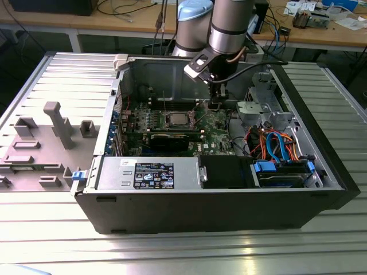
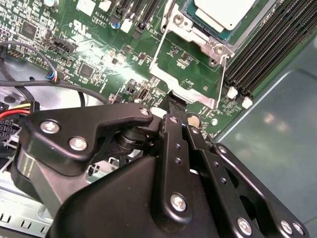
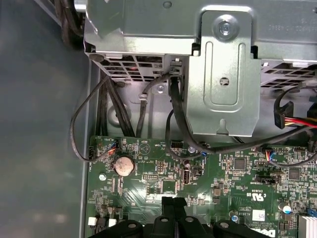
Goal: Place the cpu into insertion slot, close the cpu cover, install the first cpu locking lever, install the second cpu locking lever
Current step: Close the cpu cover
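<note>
The cpu (image 2: 225,12), a square chip with a dull grey top, lies in the insertion slot (image 2: 195,32); in the exterior view the cpu (image 1: 175,119) sits mid-board. The cpu cover (image 2: 159,55), a silver frame with a square window, stands tilted up off the slot, and green board shows through its window. My gripper (image 2: 174,101) is shut, its black tips meeting the cover's free edge; whether they pinch it I cannot tell. In the first wrist view the gripper (image 3: 173,202) hangs over the board. In the exterior view the gripper (image 1: 217,105) hangs inside the case, on the exterior view's right of the slot.
Long black memory slots (image 2: 267,44) run beside the slot. A metal drive cage (image 3: 223,74) with black cables (image 3: 173,114) stands close by, and a coin cell (image 3: 124,165) sits on the board. A black expansion card (image 1: 172,137) and the power supply (image 1: 152,173) lie nearer the front.
</note>
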